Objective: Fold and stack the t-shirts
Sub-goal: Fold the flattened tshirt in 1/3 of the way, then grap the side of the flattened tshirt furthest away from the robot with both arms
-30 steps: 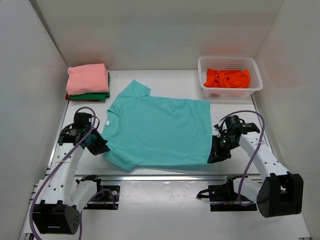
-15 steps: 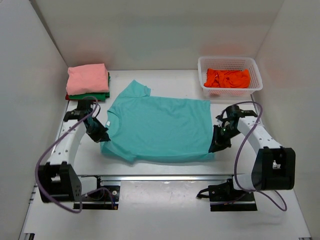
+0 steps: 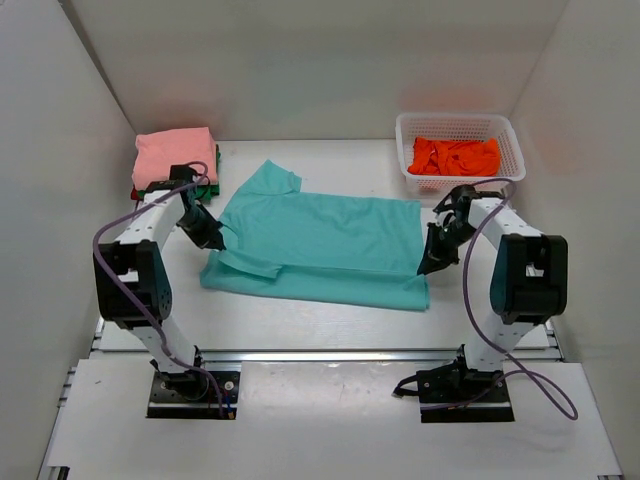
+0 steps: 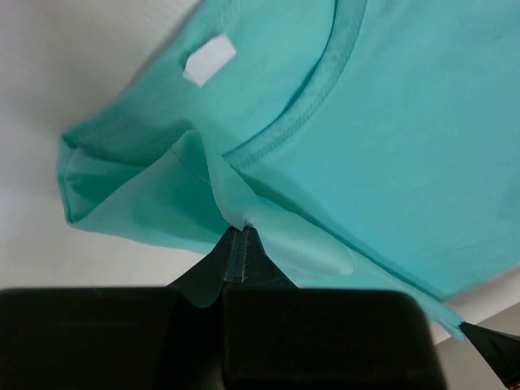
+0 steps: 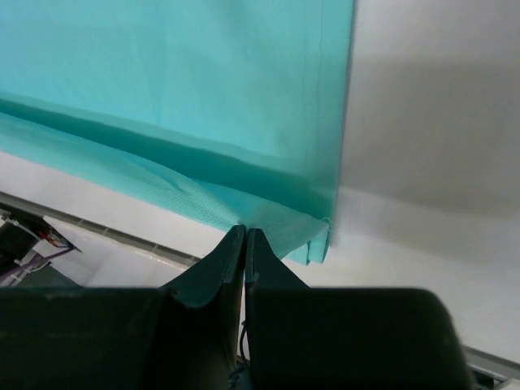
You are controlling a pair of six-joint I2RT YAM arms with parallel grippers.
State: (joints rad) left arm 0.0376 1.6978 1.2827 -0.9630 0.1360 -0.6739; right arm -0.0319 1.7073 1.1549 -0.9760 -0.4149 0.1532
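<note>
- teal t-shirt (image 3: 320, 240) is spread flat on the table (image 3: 300, 320) in the middle of the frame, with its lower edge picked up at both ends
- left gripper (image 3: 212, 240) is clamped shut on a thin pinch of cloth by the collar and sleeve, and the wrist view shows the fabric bunched into a little ridge right at the tips (image 4: 236, 244)
- right gripper (image 3: 428, 262) is also closed, pinching the hem corner at the right side, which you can see clearly from its own cam (image 5: 245, 236)
- biggest worry imo: both grips are tiny, so a tug could pull the cloth out and drop the fold halfway
- the left side looks crumpled while the right is clean, so the fold may land crooked
- left arm sits close to the stack of folded shirts (image 3: 175, 160) at upper left, and could nudge it
- orange shirt (image 3: 455, 157) waits in the basket (image 3: 403, 150) at upper right, well clear
</note>
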